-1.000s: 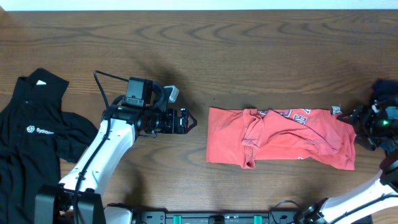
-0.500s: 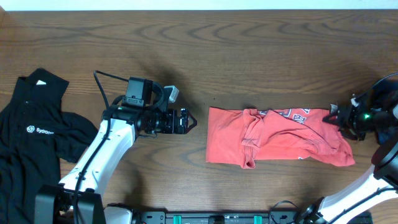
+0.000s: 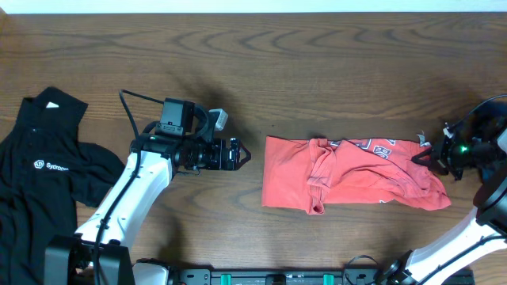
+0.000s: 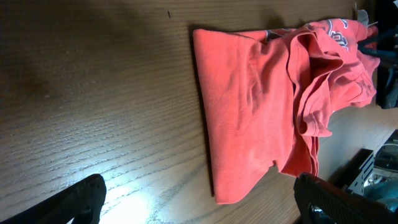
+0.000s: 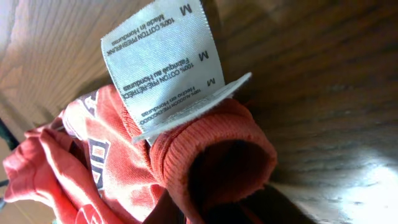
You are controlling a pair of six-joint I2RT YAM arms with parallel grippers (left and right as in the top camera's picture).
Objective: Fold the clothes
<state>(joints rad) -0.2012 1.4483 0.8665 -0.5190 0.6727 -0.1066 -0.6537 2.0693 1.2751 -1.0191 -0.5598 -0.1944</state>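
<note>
The coral-red T-shirt lies as a rumpled band right of the table's middle, its lettering partly showing. At the shirt's right end my right gripper is shut on the ribbed collar, beside the white size tag; the dark fingers show plainly from above. My left gripper stands open just left of the shirt, apart from it. In the left wrist view the red shirt lies ahead of the open left gripper. A black collared shirt with a white logo lies at the far left.
The wooden table is bare behind the red shirt and between the two garments. A dark rail runs along the front edge. The left arm crosses the front left of the table.
My right gripper has moved left onto the red shirt's right end and shut on the collar, drawing that edge slightly inward. The left arm has not moved.
</note>
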